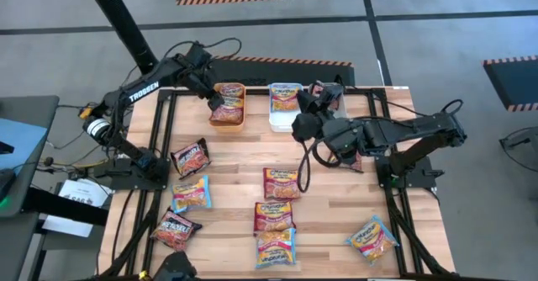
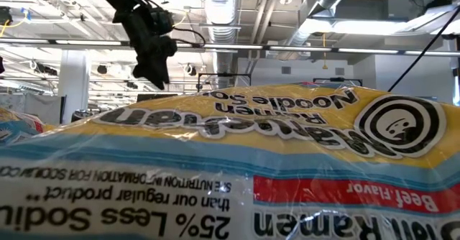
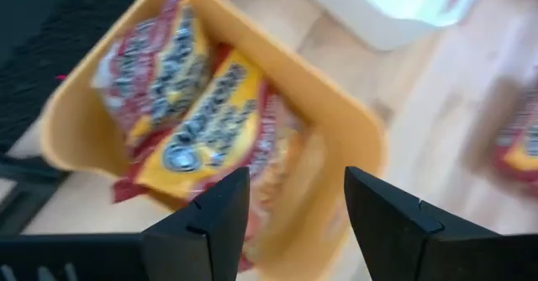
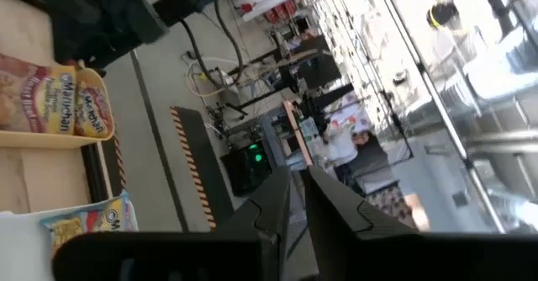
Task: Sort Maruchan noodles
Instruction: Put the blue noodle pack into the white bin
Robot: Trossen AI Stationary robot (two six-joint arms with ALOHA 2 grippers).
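Observation:
Several Maruchan noodle packets lie flat on the wooden table [image 1: 328,201], among them a maroon one [image 1: 190,156], a blue-pink one [image 1: 192,194] and an orange-yellow one [image 1: 282,182]. At the far edge, an orange bin [image 1: 227,106] holds orange-yellow packets [image 3: 197,121], and a white bin [image 1: 286,104] holds one packet [image 4: 84,218]. My left gripper [image 3: 290,222] hangs open over the orange bin with nothing between its fingers. My right gripper [image 4: 298,197] is raised beside the white bin, pointing level toward the room. Its fingers are shut to a narrow slit and hold nothing.
A grey bin [image 1: 340,100] sits right of the white one, partly under my right arm. One packet [image 2: 230,161] lies right in front of the low camera and fills that view. A maroon packet [image 1: 357,159] shows under my right arm. Bare wood lies between the bins and the packets.

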